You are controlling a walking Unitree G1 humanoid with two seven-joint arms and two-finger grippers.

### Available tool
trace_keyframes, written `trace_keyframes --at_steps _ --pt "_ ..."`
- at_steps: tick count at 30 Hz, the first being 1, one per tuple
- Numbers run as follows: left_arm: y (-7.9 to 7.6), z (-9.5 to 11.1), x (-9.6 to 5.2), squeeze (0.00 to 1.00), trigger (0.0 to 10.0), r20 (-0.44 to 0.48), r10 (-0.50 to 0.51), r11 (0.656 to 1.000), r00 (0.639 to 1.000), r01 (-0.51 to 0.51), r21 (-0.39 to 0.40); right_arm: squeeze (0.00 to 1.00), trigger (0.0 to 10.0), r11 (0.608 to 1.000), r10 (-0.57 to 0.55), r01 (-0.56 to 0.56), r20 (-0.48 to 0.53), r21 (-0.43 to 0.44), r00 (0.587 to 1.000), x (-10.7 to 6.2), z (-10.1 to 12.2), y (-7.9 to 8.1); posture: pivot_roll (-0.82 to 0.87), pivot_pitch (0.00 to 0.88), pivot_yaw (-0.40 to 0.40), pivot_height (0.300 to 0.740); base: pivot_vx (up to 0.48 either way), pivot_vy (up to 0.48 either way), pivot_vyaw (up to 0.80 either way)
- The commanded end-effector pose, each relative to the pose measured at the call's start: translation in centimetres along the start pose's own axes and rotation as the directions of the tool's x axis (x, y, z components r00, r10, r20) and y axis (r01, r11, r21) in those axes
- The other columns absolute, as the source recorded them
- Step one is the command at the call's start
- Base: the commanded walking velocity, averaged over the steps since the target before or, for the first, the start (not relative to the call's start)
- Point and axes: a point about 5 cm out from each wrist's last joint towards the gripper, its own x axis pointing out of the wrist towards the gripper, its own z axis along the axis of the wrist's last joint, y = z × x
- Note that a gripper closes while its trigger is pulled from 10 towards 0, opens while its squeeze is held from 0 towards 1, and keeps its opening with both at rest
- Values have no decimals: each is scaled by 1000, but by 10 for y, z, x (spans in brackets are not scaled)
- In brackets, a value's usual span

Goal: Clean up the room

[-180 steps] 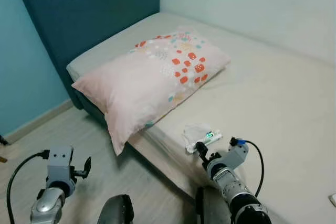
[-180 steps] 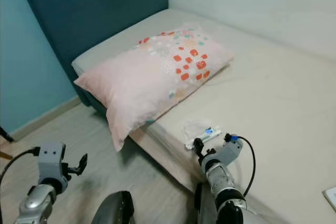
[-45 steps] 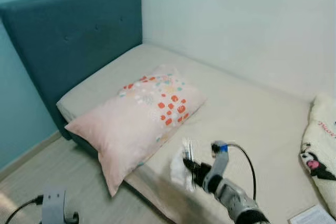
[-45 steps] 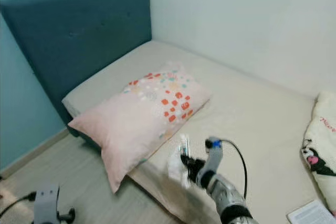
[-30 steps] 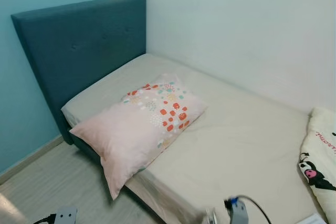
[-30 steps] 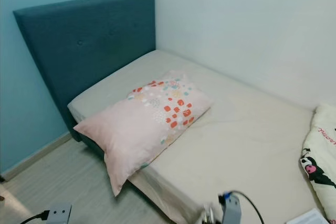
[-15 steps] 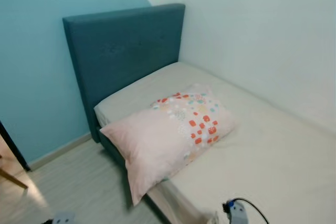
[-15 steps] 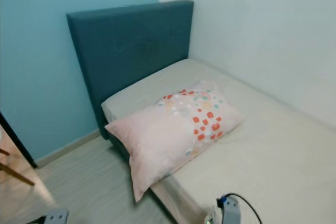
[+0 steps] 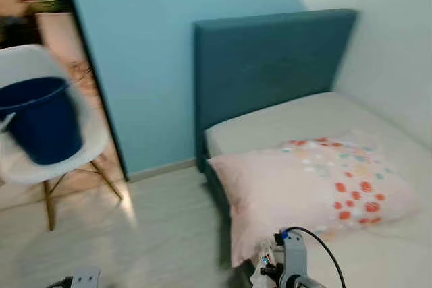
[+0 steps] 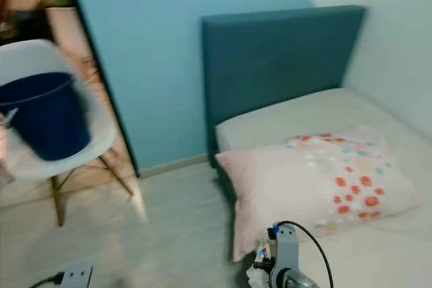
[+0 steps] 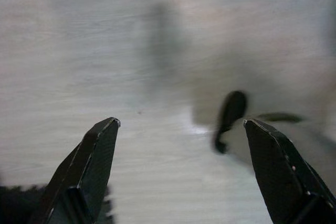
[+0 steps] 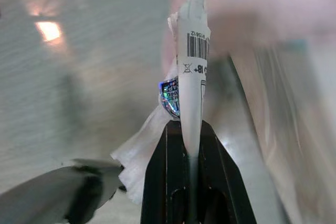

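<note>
Our right gripper [image 12: 190, 137] has its fingers [image 12: 157, 182] pinched tight on a flattened white tube with a barcode [image 12: 191, 72] and a crumpled white tissue [image 12: 144, 145], held low before the pink spotted pillow [image 9: 317, 190] on the beige bed [image 9: 283, 123]. Our left gripper [image 11: 181, 124] hangs over the pale wooden floor [image 11: 105, 51], fingers [image 11: 94, 166] spread wide. A dark blue bucket [image 9: 40, 119] sits on a white chair [image 9: 91, 143].

One pink patterned pillow [image 9: 317, 190], one teal upholstered headboard [image 9: 270, 72], one white moulded chair [image 9: 57, 146], one dark blue plastic bucket [image 9: 42, 119], one white printed tube [image 12: 191, 77], one crumpled white tissue [image 12: 144, 153].
</note>
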Motion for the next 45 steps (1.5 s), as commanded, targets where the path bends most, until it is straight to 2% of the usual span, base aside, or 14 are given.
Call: trace_keyframes --at_steps 1,5,11,22,24,28,31,33,34,36,39,40,43,45 --pt "1 2 0 0 10000 12 4 1000 1000 -4 -25 0 10000 999 46 -44 56 -30 997 4 17 10 30 0 -81 725 0 0 800" --pt "2 4 1 0 10000 21 10 999 1000 -10 -36 0 10000 997 75 -72 81 -42 994 6 25 15 30 0 -81 725 0 0 800" --pt "0 52 6 0 10000 177 14 998 984 -4 -57 0 10000 969 206 -174 184 -175 961 11 66 45 40 0 -77 725 0 0 800" --pt "-7 94 6 0 10000 325 -19 996 946 47 -80 0 10000 933 328 -268 258 -241 909 11 90 70 43 0 -78 725 128 0 655" --pt "-11 114 4 0 10000 404 -35 993 914 77 -87 0 10000 904 394 -311 287 -294 873 9 102 83 45 0 -78 725 452 0 0" --pt "-13 134 0 0 10000 485 -52 991 873 104 -82 0 10000 882 433 -323 319 -344 843 7 118 93 46 0 -77 725 478 0 0" --pt "-14 138 -1 0 10000 499 -57 991 865 111 -79 0 10000 878 436 -316 325 -360 839 6 121 94 46 0 -77 725 480 0 0" --pt "-22 154 -5 0 10000 560 -104 983 822 171 -69 0 10000 874 430 -286 348 -393 833 5 131 96 49 0 -77 725 480 0 0" --pt "-22 154 -5 0 10000 560 -104 983 822 171 -69 0 10000 874 430 -286 348 -393 833 5 131 96 49 0 -77 725 480 0 0" --pt "-34 170 -11 0 10000 622 -172 968 764 249 -38 0 10000 878 412 -255 372 -404 832 4 138 97 50 0 -77 725 480 0 0" --pt "-42 178 -15 0 10000 651 -211 956 729 291 -17 0 10000 881 399 -235 378 -411 835 4 139 97 48 0 -78 725 480 0 0" --pt "-52 187 -21 0 10000 688 -259 936 678 351 6 0 10000 883 389 -222 382 -413 838 4 139 96 48 0 -78 725 480 0 0" --pt "-56 193 -24 0 10000 710 -277 924 648 383 12 0 10000 880 395 -225 383 -418 835 4 138 96 45 0 -81 725 480 0 0" --pt "-56 193 -24 0 10000 710 -277 924 648 383 12 0 10000 880 395 -225 383 -418 835 4 138 96 45 0 -81 725 480 0 0"
